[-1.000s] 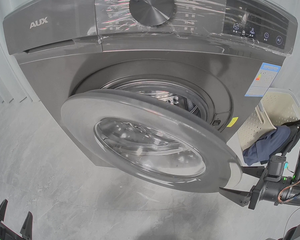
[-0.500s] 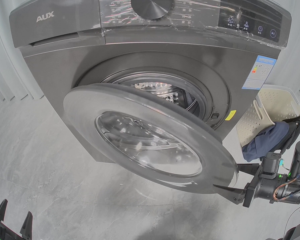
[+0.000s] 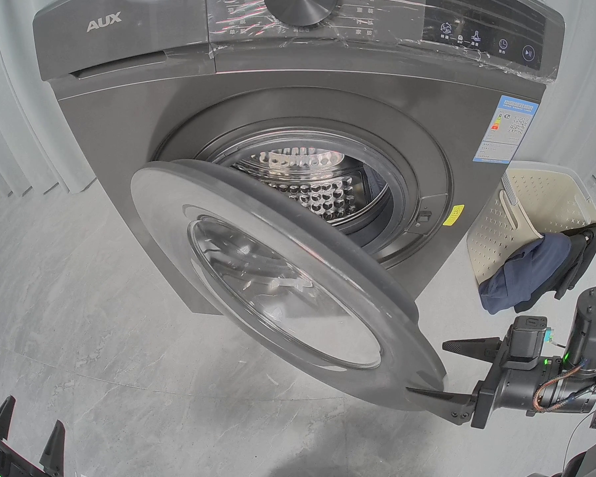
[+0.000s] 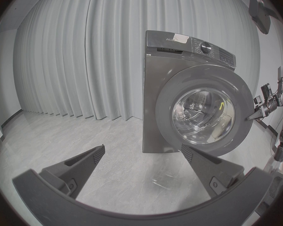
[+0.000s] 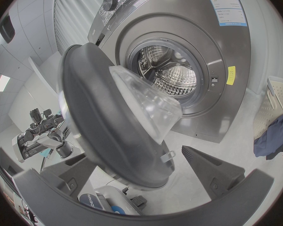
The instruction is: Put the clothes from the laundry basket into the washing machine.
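The grey washing machine (image 3: 324,101) stands with its round door (image 3: 278,279) swung partly open, and the steel drum (image 3: 311,180) shows behind it. My right gripper (image 3: 447,373) is open at the door's free edge, with the rim between its fingers (image 5: 207,164). To the machine's right stands the cream laundry basket (image 3: 549,193), with a blue garment (image 3: 523,273) and a black one (image 3: 586,246) hanging over its rim. My left gripper (image 3: 26,428) hovers open and holds nothing low at the near left, far from the machine (image 4: 179,79).
Grey tiled floor (image 3: 79,299) lies open to the left of the machine and in front of it. Pleated white curtains (image 4: 69,63) hang behind. The open door (image 5: 110,120) reaches out over the floor in front of the drum (image 5: 169,69).
The door has swung wider open, baring more of the drum. My right gripper has moved back with the door's edge. The head view has shifted too. My left gripper has moved a little.
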Controlling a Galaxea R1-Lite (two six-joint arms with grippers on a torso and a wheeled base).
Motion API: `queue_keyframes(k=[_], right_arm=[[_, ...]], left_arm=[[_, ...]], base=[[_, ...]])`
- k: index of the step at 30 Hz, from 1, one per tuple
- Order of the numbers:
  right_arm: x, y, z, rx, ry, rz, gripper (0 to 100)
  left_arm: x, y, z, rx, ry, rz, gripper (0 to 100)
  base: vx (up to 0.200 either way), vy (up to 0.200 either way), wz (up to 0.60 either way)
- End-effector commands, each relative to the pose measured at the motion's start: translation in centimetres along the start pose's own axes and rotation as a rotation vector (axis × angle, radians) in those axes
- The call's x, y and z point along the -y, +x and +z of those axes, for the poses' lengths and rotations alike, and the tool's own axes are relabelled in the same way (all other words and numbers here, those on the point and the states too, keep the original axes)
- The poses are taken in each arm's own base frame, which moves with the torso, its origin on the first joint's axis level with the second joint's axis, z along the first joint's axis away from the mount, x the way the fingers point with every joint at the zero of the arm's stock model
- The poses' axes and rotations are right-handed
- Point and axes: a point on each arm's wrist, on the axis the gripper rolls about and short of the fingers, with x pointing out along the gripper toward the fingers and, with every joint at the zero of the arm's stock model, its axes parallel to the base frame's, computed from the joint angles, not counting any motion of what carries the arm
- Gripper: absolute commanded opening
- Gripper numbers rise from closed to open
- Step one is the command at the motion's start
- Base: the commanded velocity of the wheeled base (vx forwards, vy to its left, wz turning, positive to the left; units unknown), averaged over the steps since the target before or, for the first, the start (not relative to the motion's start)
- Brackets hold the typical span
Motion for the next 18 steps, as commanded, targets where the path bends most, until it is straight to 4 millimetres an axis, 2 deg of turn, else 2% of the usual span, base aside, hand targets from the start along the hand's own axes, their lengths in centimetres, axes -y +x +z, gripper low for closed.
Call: queue_keyframes(k=[1,6,14,18], right_arm=[[0.3,0.9,0.4,-0.002,0.004,-0.014,100],[0.0,1.6,0.3,-0.02,0.003,0.007,100],[-1.1,1.4,-0.5,-0.054,0.018,0.057,100],[-0.6,0.2,-2.2,-0.099,0.016,0.024,100]], left_arm=[[0.0,0.0,-0.5,-0.004,0.0,0.001,100],[0.0,0.0,-0.5,-0.004,0.0,0.004,100],[0.0,0.0,-0.5,-0.004,0.0,0.001,100],[0.0,0.0,-0.5,-0.004,0.0,0.001,100]], base=[[-0.2,0.0,0.0],[-0.2,0.0,0.0],[0.0,0.0,0.0],[0.0,0.0,0.0]])
